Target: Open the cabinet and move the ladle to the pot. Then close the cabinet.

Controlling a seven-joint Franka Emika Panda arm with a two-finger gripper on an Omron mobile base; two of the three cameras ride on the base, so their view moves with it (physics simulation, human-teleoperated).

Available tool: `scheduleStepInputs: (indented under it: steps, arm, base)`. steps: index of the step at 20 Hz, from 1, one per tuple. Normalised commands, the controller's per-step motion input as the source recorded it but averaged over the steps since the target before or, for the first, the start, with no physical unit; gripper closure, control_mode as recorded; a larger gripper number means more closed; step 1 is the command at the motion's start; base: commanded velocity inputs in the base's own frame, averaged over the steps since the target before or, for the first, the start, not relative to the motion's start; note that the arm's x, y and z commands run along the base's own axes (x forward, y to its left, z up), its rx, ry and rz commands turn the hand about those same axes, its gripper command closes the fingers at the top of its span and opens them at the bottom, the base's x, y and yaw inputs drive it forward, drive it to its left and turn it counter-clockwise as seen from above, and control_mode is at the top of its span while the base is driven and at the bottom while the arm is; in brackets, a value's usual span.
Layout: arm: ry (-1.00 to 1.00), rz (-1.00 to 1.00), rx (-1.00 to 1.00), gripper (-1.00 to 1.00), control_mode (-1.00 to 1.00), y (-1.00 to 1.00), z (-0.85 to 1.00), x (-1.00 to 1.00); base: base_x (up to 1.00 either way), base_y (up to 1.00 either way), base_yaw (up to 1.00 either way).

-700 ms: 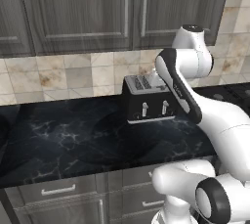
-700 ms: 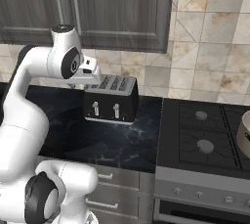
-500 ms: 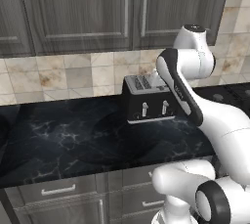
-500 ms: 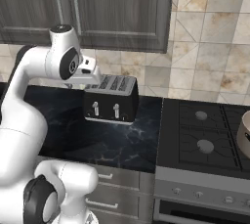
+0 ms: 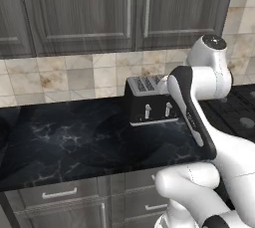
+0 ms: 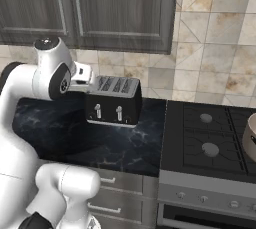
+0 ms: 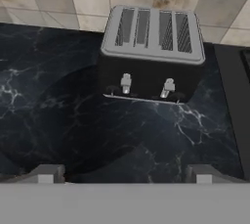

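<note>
We've got the cabinet [image 5: 134, 13] across the top of both base views, doors closed. The pot [image 6: 250, 137] peeks in at the right edge of the right base view, on the stove [image 6: 210, 140]. Our gripper [image 7: 124, 173] hangs spread wide apart, holding nothing, with the toaster [image 7: 151, 54] in the hand view's upper middle on the black counter [image 7: 58, 120].

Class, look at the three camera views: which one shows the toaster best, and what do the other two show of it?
The hand view shows the toaster best: whole, unobstructed, slots and both levers clear. The right base view shows it smaller, with the gripper over its top left corner. In the left base view the arm covers its right end.
</note>
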Motion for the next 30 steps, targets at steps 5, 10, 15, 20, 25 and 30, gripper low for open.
scheduleStepInputs:
  steps: [5,10,15,20,25,30]
  arm:
    - [-0.21,0.0,0.0,-1.0,-1.0,0.0,0.13,-0.26]
    - [-0.1,0.0,0.0,-1.0,-1.0,0.0,0.3,-0.14]
    - [-0.09,0.0,-0.01,-1.0,-1.0,0.0,0.42,-0.07]
    - [-0.1,0.0,-0.02,-1.0,-1.0,0.0,0.44,-0.03]
    - [-0.1,0.0,-0.02,-1.0,-1.0,0.01,0.43,-0.01]
    - [-0.09,0.0,0.0,-1.0,-1.0,0.05,0.33,-0.01]
  base:
    - [0.0,0.0,0.0]
    - [0.0,0.0,0.0]
    - [0.0,0.0,0.0]
    - [0.0,0.0,0.0]
    - [0.0,0.0,0.0]
    - [0.0,0.0,0.0]
